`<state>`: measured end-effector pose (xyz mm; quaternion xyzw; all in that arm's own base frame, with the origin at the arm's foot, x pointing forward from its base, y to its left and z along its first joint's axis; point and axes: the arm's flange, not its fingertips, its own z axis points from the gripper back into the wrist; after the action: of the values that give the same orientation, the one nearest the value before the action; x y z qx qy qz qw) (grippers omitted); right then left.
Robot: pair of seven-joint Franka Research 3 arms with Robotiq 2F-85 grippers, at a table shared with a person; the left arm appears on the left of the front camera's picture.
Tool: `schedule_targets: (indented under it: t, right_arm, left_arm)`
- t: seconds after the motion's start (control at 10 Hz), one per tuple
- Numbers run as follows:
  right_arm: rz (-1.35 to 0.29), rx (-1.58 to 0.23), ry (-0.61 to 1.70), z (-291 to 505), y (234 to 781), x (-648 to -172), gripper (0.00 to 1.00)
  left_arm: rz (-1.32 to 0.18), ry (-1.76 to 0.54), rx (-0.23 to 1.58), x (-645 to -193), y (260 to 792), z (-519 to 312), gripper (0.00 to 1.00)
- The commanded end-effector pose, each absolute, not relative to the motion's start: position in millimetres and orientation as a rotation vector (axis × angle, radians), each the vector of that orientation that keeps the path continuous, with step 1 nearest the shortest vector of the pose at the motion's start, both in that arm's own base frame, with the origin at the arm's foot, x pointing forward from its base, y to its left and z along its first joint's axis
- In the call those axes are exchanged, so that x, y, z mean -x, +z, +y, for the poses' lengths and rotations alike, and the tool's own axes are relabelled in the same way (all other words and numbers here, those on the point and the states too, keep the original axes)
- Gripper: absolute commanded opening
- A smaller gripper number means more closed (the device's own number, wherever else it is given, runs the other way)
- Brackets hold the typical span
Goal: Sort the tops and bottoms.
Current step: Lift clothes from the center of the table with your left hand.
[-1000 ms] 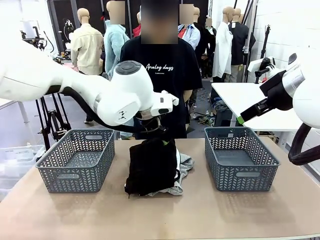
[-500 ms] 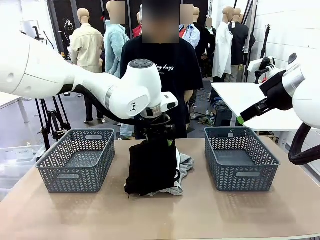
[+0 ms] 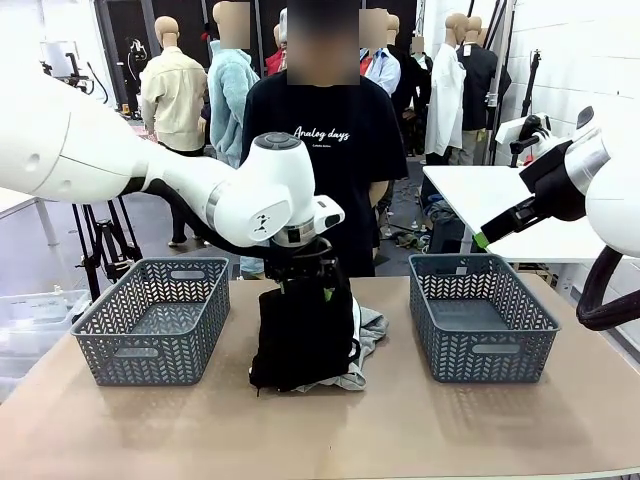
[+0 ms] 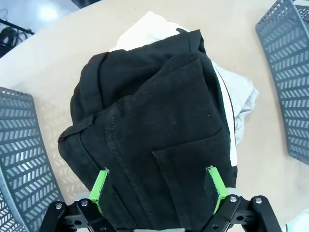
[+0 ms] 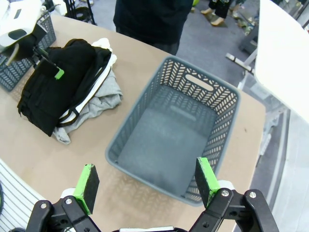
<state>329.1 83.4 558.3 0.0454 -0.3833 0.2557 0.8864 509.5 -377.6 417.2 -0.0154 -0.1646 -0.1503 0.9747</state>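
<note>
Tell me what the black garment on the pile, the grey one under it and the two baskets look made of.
Black garment: matte woven cloth, probably cotton twill or denim; stitched seams and a patch pocket show. Grey garment: soft knit, likely jersey; it lies in limp folds. Left basket and right basket: moulded grey plastic, semi-matte, with chevron cut-outs and rigid rims.

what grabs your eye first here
A folded black fabric garment lies atop pale grey clothing in the middle, with the left end effector open over its far end. One grey lattice plastic basket stands to its left, a matching basket to its right, the right end effector open above that one.
</note>
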Motion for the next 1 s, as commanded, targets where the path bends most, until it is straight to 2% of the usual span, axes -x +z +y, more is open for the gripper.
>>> schedule_targets:
  t: [0.0,0.5,0.6,0.9]
  right_arm:
    - [-0.794,-0.099,0.536,83.2,557.8,-329.2,1.00]
    - [-0.794,-0.099,0.536,83.2,557.8,-329.2,1.00]
    - [-0.794,-0.099,0.536,83.2,557.8,-329.2,1.00]
    - [-0.794,-0.099,0.536,83.2,557.8,-329.2,1.00]
  left_arm:
    - [-0.339,-0.325,0.054,-514.7,408.7,-380.7,1.00]
    - [-0.303,-0.308,0.049,-527.9,389.7,-379.3,1.00]
    - [-0.304,-0.317,0.059,-527.6,389.9,-379.8,0.89]
    - [-0.280,-0.315,0.059,-527.7,386.9,-381.7,0.48]
